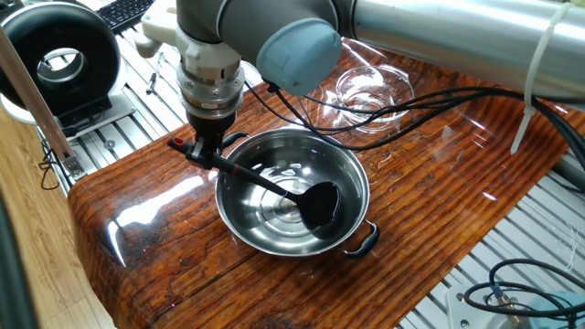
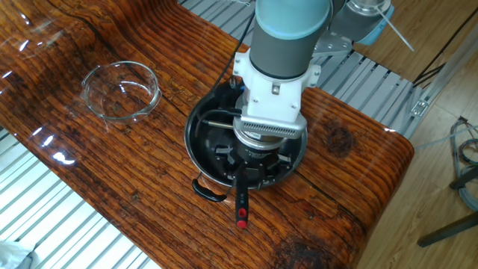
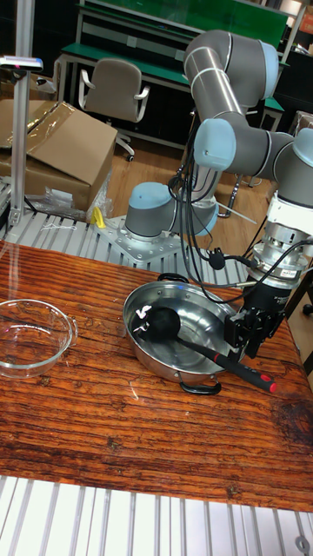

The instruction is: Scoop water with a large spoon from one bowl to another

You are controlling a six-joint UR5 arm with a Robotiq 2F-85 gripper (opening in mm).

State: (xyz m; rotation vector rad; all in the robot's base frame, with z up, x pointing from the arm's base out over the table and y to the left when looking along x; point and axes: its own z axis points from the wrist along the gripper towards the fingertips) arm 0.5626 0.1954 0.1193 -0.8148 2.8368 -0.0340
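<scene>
The large steel bowl (image 1: pixel 352 174) (image 2: pixel 196 134) (image 3: pixel 196 314) sits mid-table with faint shiny water (image 1: pixel 274 206) in its base. The black ladle's scoop head (image 1: pixel 321 205) (image 3: pixel 158 324) rests low inside it, toward one side. Its thin handle (image 1: pixel 260 181) (image 3: pixel 213 352) slants up over the rim to a red-tipped end (image 2: pixel 241 221) (image 3: pixel 268 383). My gripper (image 1: pixel 203 155) (image 2: pixel 243 176) (image 3: pixel 247 337) is about half open at the handle near that end, beside the bowl's rim. The small clear glass bowl (image 1: pixel 373 91) (image 2: pixel 121 90) (image 3: pixel 28 335) stands apart on the wood.
The wooden tabletop (image 1: pixel 146 210) ends close behind the gripper, with a slatted metal frame (image 2: pixel 366 90) around it. A black round device (image 1: pixel 62 57) and keyboard (image 1: pixel 126 11) lie off the table. Cables (image 1: pixel 384 114) hang from the arm over the table between the bowls.
</scene>
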